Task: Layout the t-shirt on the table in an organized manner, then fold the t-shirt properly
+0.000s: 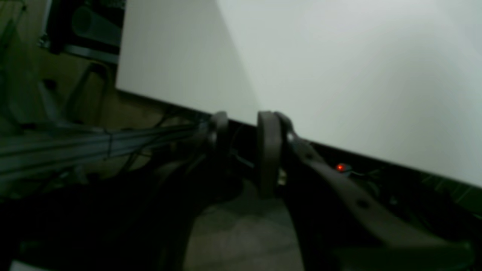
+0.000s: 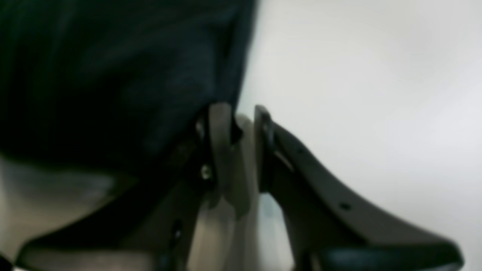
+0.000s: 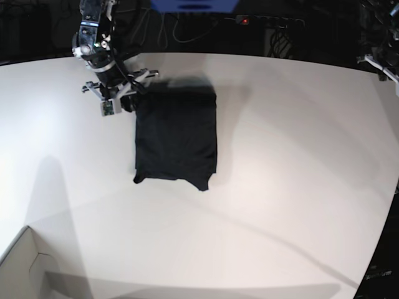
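- One black t-shirt [image 3: 176, 138] lies folded into a rough rectangle on the white table [image 3: 299, 156], toward its far left part in the base view.
- Right gripper [image 2: 239, 113] sits at the shirt's far left corner, jaws narrowly parted; whether fabric is pinched cannot be told.
- Left gripper [image 1: 244, 120] hangs beyond the table's edge, jaws narrowly apart with nothing between them.

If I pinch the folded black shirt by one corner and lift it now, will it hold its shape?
Probably not. The t-shirt looks thin and limp, its lower corners already drooping into points, so a corner lift would likely unfold the layers. On the smooth white table it may also slide when pushed, bunching rather than moving whole.
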Action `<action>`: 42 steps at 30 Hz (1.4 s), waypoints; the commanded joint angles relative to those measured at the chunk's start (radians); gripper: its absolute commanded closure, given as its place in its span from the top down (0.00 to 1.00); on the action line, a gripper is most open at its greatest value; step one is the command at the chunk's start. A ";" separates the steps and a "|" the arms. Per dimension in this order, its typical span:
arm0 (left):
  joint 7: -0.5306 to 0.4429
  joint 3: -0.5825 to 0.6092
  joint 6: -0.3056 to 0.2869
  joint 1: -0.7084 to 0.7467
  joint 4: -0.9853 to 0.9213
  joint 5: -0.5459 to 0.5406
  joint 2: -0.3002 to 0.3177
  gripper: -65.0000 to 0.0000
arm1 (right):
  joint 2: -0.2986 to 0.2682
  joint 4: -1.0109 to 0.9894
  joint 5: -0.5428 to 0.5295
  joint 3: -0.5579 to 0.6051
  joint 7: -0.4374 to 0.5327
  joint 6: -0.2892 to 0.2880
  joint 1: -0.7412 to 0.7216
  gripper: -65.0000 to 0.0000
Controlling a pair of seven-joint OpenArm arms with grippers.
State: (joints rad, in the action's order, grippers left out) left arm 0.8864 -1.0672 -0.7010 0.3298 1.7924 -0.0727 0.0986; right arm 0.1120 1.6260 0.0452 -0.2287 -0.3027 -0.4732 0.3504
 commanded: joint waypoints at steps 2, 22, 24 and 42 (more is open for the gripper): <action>-0.016 -0.023 0.003 0.015 0.013 -0.023 0.013 0.20 | 0.001 0.033 -0.012 0.013 0.012 -0.002 0.019 0.15; -0.019 -0.026 0.003 0.156 0.017 -0.029 -0.102 0.00 | 0.022 0.241 -0.189 -0.314 0.010 -0.045 0.215 0.12; -0.019 -0.026 0.003 0.188 0.019 -0.029 -0.135 0.00 | 0.022 0.260 -0.273 -0.357 0.010 -0.045 0.286 0.04; -0.589 0.239 0.003 0.164 -0.679 0.007 -0.084 0.00 | -0.042 -0.301 -0.334 -0.467 0.013 -0.192 0.324 0.00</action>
State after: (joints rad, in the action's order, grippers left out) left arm 0.2779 -0.8200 -0.6910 0.4812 1.0893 -0.0677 0.0147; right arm 0.0765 1.3067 -0.2802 -0.6903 -0.3016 -0.6594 0.6559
